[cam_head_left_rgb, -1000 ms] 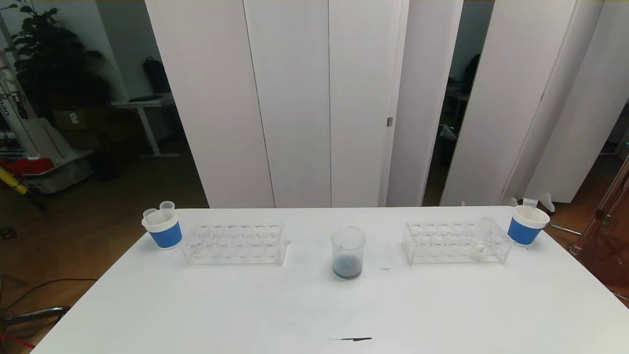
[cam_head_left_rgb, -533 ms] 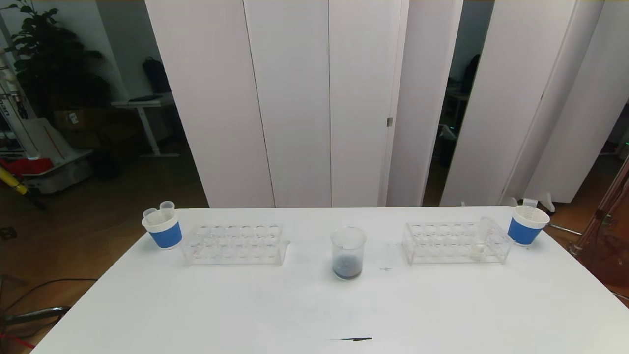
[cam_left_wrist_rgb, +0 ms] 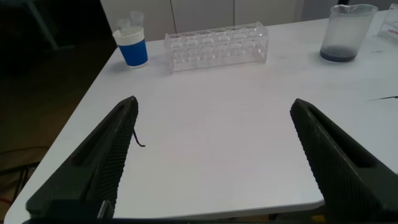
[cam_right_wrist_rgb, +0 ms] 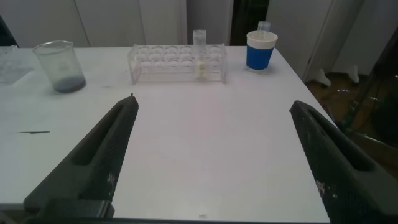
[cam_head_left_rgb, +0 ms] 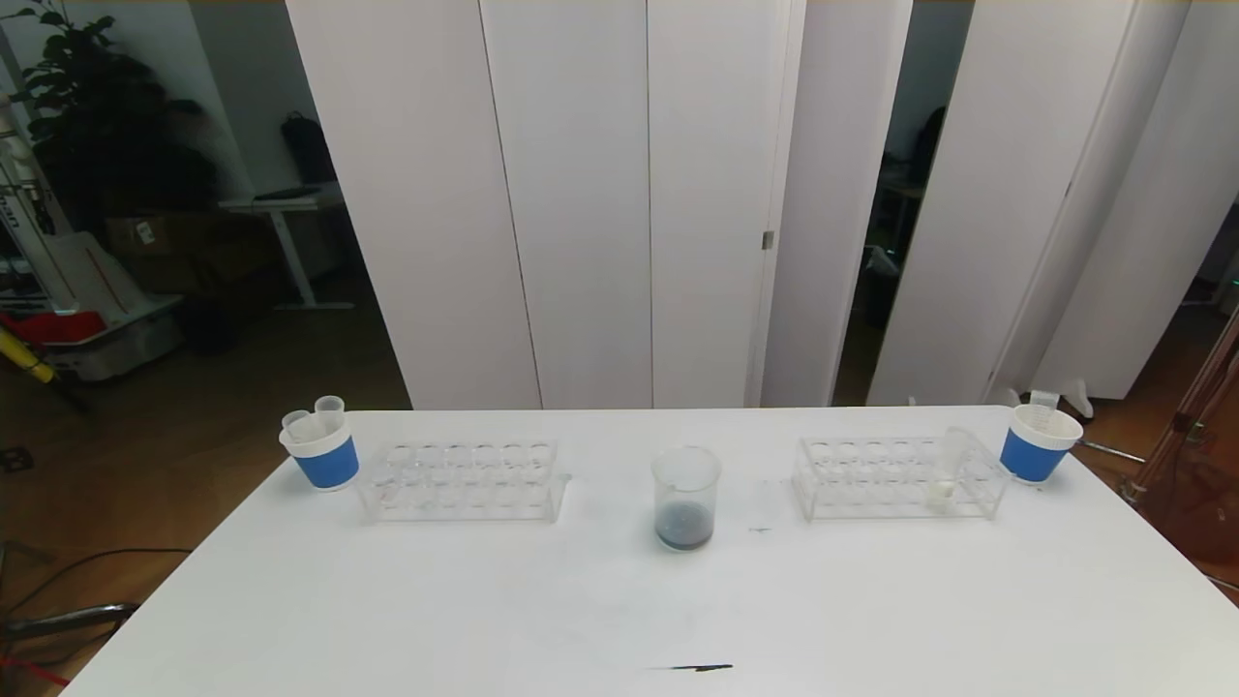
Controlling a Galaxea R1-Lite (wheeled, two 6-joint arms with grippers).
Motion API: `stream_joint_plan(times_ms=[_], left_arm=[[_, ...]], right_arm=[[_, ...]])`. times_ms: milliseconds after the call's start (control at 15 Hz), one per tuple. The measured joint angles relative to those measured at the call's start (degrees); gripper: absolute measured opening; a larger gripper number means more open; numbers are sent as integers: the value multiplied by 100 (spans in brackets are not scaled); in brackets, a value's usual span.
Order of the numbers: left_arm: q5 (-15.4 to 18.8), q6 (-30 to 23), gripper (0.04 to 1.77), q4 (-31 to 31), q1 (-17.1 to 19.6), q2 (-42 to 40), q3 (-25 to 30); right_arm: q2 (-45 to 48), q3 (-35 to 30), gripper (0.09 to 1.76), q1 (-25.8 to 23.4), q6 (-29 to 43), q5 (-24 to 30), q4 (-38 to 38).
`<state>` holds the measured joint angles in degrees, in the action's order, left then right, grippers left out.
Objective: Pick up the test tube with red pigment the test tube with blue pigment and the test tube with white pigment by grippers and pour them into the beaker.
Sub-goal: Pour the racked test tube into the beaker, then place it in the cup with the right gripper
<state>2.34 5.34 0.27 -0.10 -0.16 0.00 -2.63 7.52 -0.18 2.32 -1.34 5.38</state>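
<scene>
The beaker (cam_head_left_rgb: 685,499) stands at the table's middle with dark liquid at its bottom; it also shows in the left wrist view (cam_left_wrist_rgb: 348,34) and the right wrist view (cam_right_wrist_rgb: 59,65). The test tube with white pigment (cam_head_left_rgb: 944,479) leans in the right rack (cam_head_left_rgb: 900,476), cream liquid at its base (cam_right_wrist_rgb: 200,59). No tube with red or blue pigment is in view. My left gripper (cam_left_wrist_rgb: 214,102) and right gripper (cam_right_wrist_rgb: 214,102) hover open and empty over the table's near edge, outside the head view.
An empty clear rack (cam_head_left_rgb: 463,481) sits left of the beaker. A blue-sleeved paper cup (cam_head_left_rgb: 321,451) with two empty tubes stands at the far left, another cup (cam_head_left_rgb: 1038,443) with one tube at the far right. A thin black mark (cam_head_left_rgb: 692,667) lies near the front edge.
</scene>
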Motion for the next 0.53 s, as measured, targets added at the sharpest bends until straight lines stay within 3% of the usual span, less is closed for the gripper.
stream_joint_plan(times_ms=[533], left_arm=[[2,-2,175,-2,0,5,0]], right_arm=[[-2738,2503,175,32,143,-74,-408]])
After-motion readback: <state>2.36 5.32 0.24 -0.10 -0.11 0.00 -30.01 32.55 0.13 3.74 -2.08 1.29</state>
